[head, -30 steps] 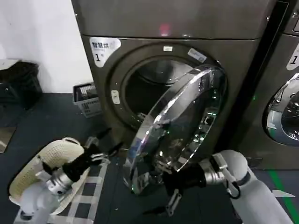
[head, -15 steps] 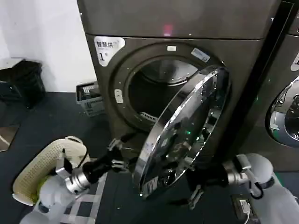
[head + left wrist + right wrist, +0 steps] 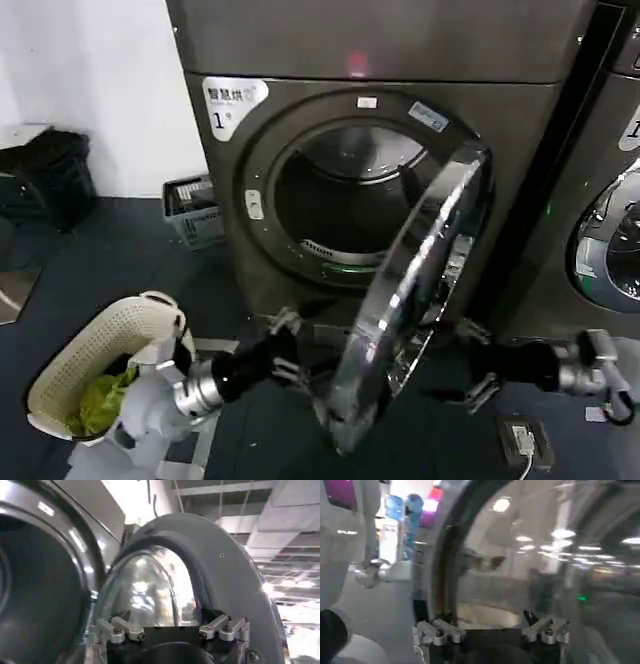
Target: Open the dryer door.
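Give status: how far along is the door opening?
Mostly done: the chrome-rimmed round dryer door stands swung well out, baring the bronze-grey dryer's drum. In hand: left gripper reaches its inner side, right gripper the outer, both open. Left: widen the swing, if needed.

1. Premises: laundry room or laundrette.
2. Evidence: numbered front-loading dryer [image 3: 400, 180] beside an identical neighbouring machine [image 3: 605, 200]; cream laundry basket [image 3: 95, 360] on dark floor [image 3: 110, 260].

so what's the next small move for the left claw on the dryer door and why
Probably keep nudging the dryer door outward with the left claw, which sits open at the door's grey inner side. The door is only partly swung, edge-on to the head camera, the drum opening of the dryer exposed. The right claw is moving, open, behind it.
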`<state>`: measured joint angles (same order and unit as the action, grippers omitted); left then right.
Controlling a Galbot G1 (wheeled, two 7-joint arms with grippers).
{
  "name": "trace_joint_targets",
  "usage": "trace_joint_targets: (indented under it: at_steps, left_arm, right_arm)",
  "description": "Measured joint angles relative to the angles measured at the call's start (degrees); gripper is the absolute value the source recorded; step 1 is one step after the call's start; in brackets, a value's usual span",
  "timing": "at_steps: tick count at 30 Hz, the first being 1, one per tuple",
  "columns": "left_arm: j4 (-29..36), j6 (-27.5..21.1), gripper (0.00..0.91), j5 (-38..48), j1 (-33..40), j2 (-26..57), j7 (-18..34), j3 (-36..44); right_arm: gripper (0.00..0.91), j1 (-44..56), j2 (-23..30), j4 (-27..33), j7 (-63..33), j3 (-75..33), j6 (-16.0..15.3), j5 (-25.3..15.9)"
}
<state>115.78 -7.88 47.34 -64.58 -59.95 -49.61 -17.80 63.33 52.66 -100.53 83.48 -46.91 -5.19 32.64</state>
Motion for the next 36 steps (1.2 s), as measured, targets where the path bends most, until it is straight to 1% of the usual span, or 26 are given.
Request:
trace_joint_targets:
  at_steps: [12, 15, 18, 22, 26, 29, 30, 33, 36]
  left_arm:
    - [-1.31, 0.11, 0.907, -0.57, 5.34, 0.06, 0.37, 9.14]
    - [-1.98, 0.28, 0.907, -1.02, 6.62, -0.48, 0.46, 11.65]
    - [-3.01, 1.15, 0.907, -1.91, 8.25, -1.18, 0.45, 14.59]
    - [-4.88, 4.89, 0.907, -5.00, 10.63, -2.40, 0.32, 19.03]
    - [-7.11, 6.76, 0.907, -6.15, 13.36, -3.59, 2.11, 23.25]
    - [-8.86, 7.08, 0.907, -6.19, 15.26, -4.72, 3.07, 25.98]
    - [-9.27, 7.28, 0.907, -6.28, 15.78, -5.06, 3.80, 26.77]
    - [-10.94, 8.22, 0.907, -6.89, 17.79, -6.32, 4.83, 29.30]
    - [-12.39, 8.69, 0.907, -7.53, 19.74, -7.90, 6.84, 31.51]
  right_arm:
    - [0.907, 5.29, 0.53, 6.49, -0.23, -20.57, 0.16, 0.08]
    - [0.907, 6.57, 0.75, 8.34, -3.05, -26.77, 0.16, 0.52]
    - [0.907, 7.87, 1.11, 9.35, -8.12, -33.25, 0.19, 3.10]
    - [0.907, 9.64, 1.89, 9.38, -18.41, -41.58, 1.00, 6.78]
    - [0.907, 11.97, 2.80, 8.16, -30.90, -49.23, 0.06, 10.31]
    - [0.907, 13.72, 2.49, 7.54, -43.44, -54.10, -2.79, 12.38]
    - [0.907, 14.04, 2.11, 7.61, -47.52, -55.68, -2.49, 12.77]
    - [0.907, 14.90, 0.85, 8.42, -57.73, -59.32, -1.63, 11.50]
    - [0.907, 15.84, -0.34, 8.15, -66.57, -62.64, -2.79, 9.98]
